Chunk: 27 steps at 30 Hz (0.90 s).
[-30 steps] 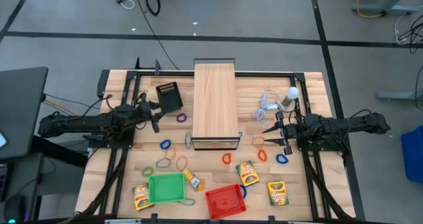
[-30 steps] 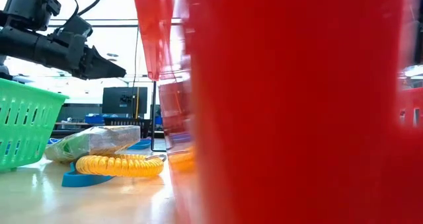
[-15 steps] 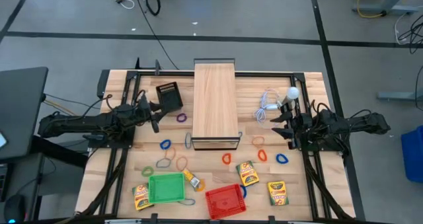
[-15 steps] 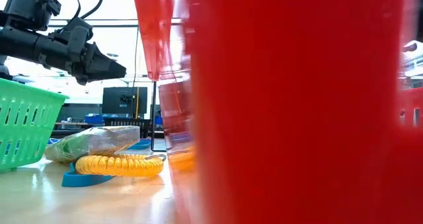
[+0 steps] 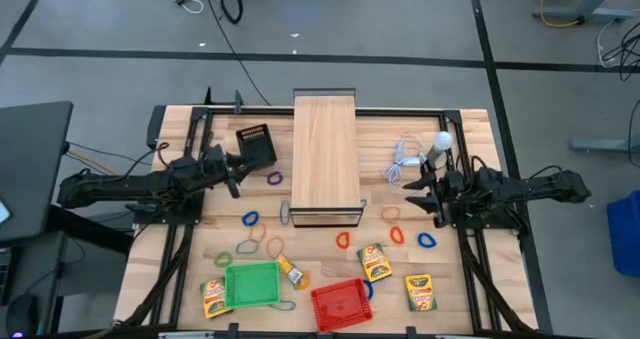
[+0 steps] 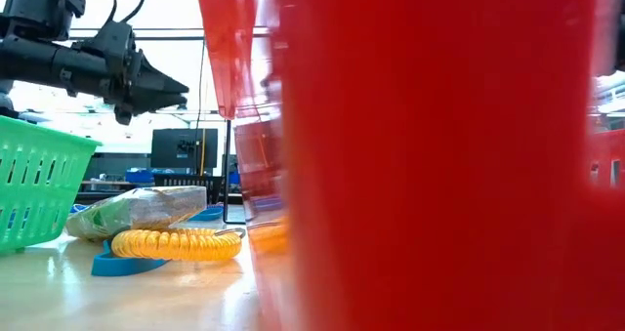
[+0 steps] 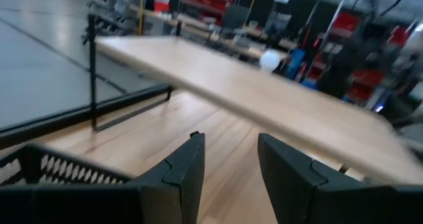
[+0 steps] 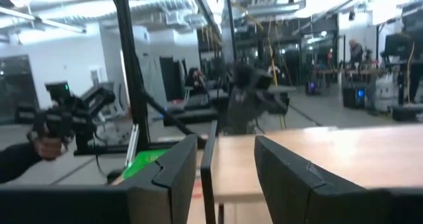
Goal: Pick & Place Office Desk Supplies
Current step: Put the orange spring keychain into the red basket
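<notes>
Coloured loops lie flat on the table around the near end of the wooden box: a purple loop (image 5: 275, 178), a blue loop (image 5: 250, 219), an orange loop (image 5: 343, 241) and a blue loop (image 5: 427, 241). Crayon boxes (image 5: 375, 262) (image 5: 421, 292) (image 5: 213, 297) lie near the front. A yellow coil (image 6: 176, 243) rests on the table in the low view. My left gripper (image 5: 238, 165) (image 7: 228, 154) hovers open beside the black basket (image 5: 257, 146). My right gripper (image 5: 418, 193) (image 8: 225, 154) hovers open, above the table near the orange loop (image 5: 390, 213).
The long wooden box (image 5: 326, 159) stands mid-table between the arms. A white bulb (image 5: 441, 141) with its coiled cable (image 5: 404, 161) lies beyond the right gripper. A green basket (image 5: 252, 284) and a red basket (image 5: 340, 302) sit at the near edge; the red one fills the low view.
My right gripper has drifted toward the far edge and turned a little, staying open. My left gripper has risen slightly and edged toward the wooden box. No object has moved.
</notes>
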{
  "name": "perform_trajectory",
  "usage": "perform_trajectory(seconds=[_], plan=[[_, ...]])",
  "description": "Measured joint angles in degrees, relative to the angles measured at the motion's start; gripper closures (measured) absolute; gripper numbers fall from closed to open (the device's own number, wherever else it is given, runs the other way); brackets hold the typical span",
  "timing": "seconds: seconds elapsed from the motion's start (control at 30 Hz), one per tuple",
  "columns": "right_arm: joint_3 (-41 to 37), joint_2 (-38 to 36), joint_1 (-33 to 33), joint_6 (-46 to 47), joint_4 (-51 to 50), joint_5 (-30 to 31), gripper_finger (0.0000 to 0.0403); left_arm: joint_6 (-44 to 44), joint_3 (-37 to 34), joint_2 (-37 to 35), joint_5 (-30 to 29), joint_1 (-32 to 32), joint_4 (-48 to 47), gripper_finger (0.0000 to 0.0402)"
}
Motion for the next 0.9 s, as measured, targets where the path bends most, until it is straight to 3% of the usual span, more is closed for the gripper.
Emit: perform_trajectory(seconds=[0.37,0.53,0.6,0.73,0.9], plan=[[0.0,10.6,0.0,2.0,0.5,0.3,0.0243,2.2,0.0,0.3,2.9,0.0,3.6,0.0255],[3.2,20.3,0.4,3.5,1.4,0.0,0.0243,4.8,0.9,0.9,18.3,-0.1,3.8,0.0255],[6.9,25.5,1.5,3.3,0.7,-0.1,0.0243,4.8,1.9,2.6,21.7,-0.6,4.2,0.0255],[18.0,38.2,4.7,0.7,-10.3,-0.1,0.0243,8.6,3.6,7.7,22.5,-2.6,2.8,0.0255],[35.6,55.1,8.0,-1.5,-34.5,2.9,0.0243,15.7,5.5,15.0,21.7,-5.0,2.8,0.0255]])
